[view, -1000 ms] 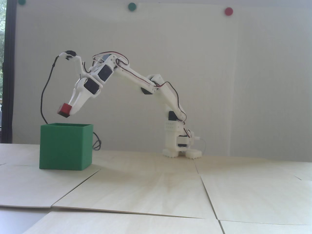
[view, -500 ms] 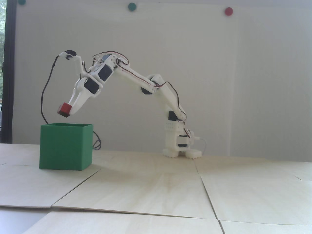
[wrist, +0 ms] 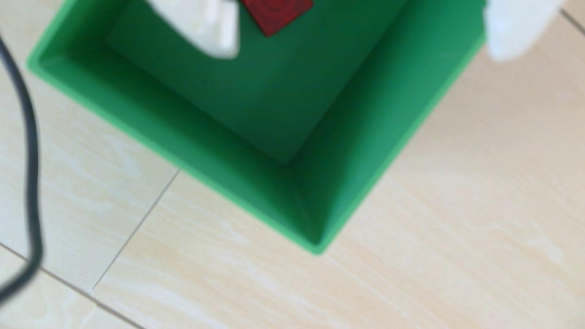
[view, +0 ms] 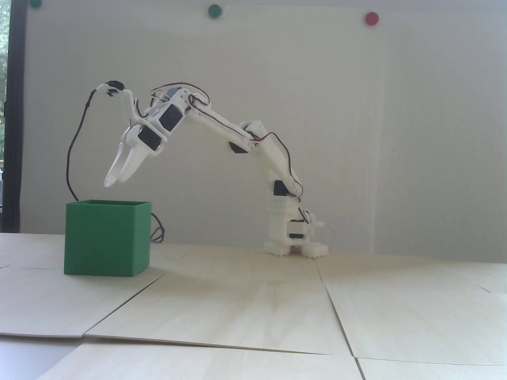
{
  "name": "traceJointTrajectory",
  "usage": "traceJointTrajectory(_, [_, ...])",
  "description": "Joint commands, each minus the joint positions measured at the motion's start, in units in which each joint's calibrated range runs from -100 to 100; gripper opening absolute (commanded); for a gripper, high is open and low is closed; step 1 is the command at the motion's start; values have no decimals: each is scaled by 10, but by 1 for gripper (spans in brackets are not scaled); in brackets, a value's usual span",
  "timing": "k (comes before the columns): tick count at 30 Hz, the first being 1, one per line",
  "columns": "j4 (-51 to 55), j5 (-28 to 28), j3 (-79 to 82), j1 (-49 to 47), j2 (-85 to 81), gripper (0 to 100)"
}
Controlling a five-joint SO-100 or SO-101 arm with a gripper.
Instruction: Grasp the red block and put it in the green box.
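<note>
The green box (view: 107,237) stands on the table at the left of the fixed view, open at the top. My white gripper (view: 115,180) hangs just above its rim, open, with nothing between the fingers. In the wrist view the gripper (wrist: 364,44) looks down at a slant into the green box (wrist: 364,133). One finger (wrist: 215,28) shows over the box's inside, the other (wrist: 512,28) over its right wall. The red block (wrist: 278,14) lies inside the box near the top edge of that view, free of both fingers. The box walls hide it in the fixed view.
A black cable (view: 73,150) hangs from the wrist camera down behind the box, also seen as the cable (wrist: 31,152) left of it. The arm's base (view: 293,237) stands at mid table. Pale wood sheets with seams (view: 332,304) cover the table. Round magnets (view: 372,18) dot the wall.
The gripper has opened and let go of the red block, which has dropped out of sight into the green box. The arm has barely moved.
</note>
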Motion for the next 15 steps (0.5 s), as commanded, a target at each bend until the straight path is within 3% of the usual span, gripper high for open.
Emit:
traceJointTrajectory(1, [-11,-3,-52,-3,-26,27])
traceJointTrajectory(7, [14,-8,-46,-38,-98,24])
traceJointTrajectory(15, [215,-23,10,-103,-272,7])
